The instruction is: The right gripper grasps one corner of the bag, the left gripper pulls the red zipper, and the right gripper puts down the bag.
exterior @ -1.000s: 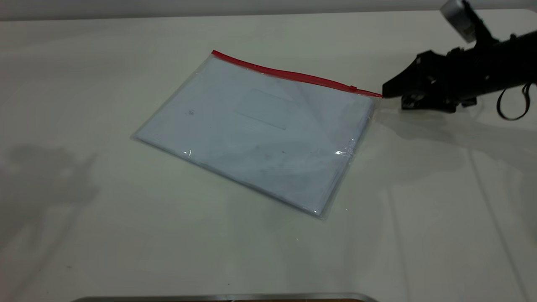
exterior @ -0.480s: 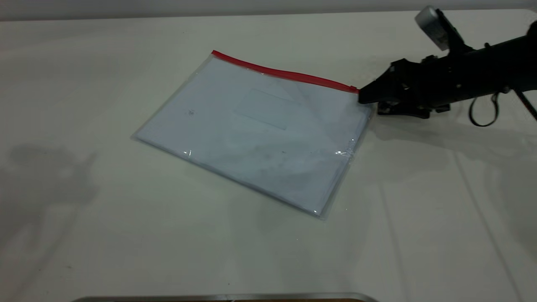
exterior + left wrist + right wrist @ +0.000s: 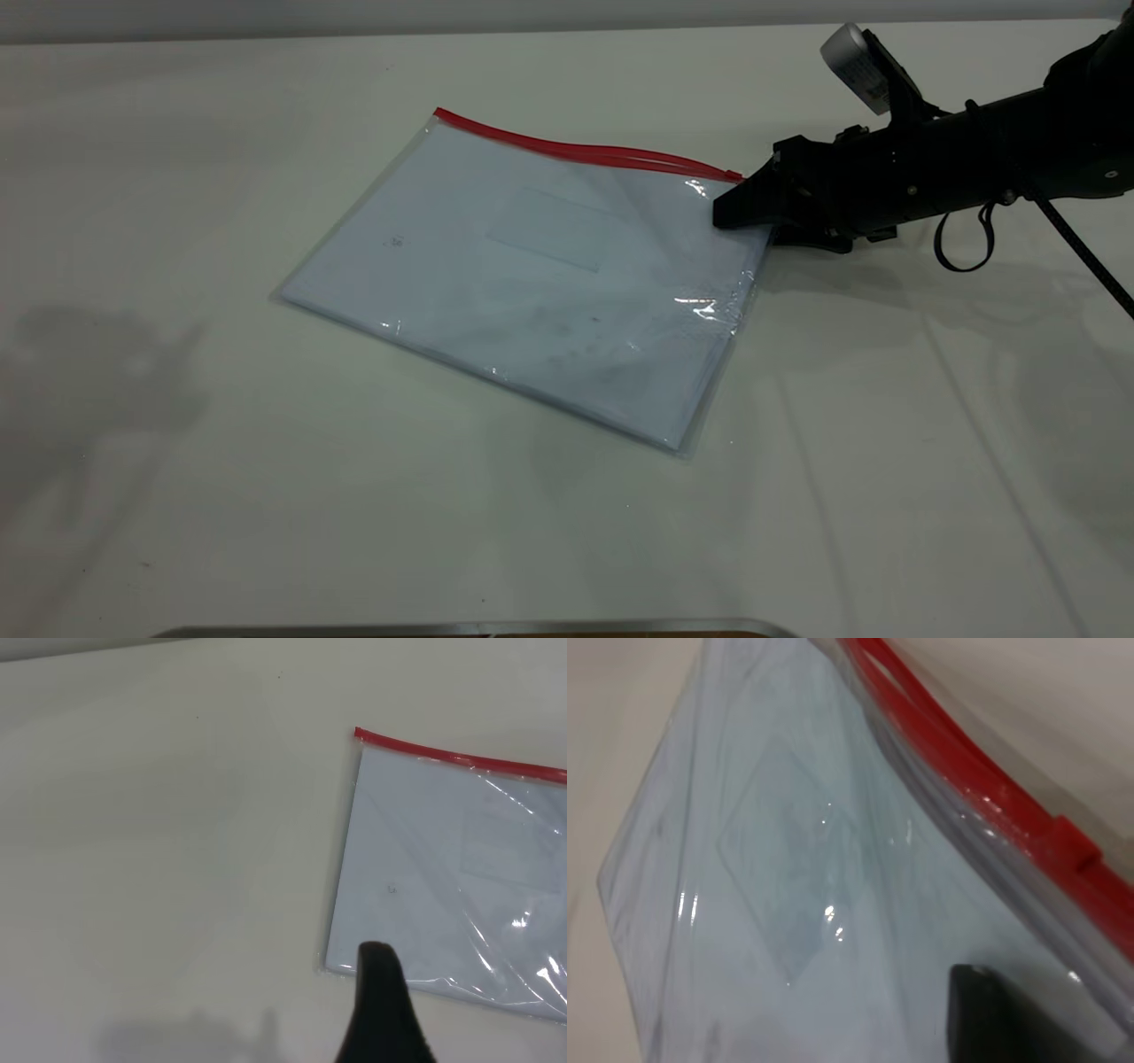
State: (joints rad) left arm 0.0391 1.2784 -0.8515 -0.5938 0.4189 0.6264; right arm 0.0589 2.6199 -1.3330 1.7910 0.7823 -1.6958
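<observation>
Centrally on the table (image 3: 266,496), the bag (image 3: 532,292) was laid flat, white sheets visible through it. The red zipper (image 3: 576,149) was seen along its upper edge, bowed apart near the upper-right corner beside the slider tab (image 3: 1074,838). The right gripper (image 3: 728,213) was placed over that corner, upper right of frame; whether it pinched could not be told. The left gripper (image 3: 379,1010) was shown near the bag's opposite short edge, its state undeterminable.

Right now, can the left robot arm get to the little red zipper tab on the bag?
Probably yes. The tab sits at the bag's far corner, uncovered, though the right gripper sits on that corner right beside it. The left gripper hovers off the opposite end, so it must cross the whole bag.
</observation>
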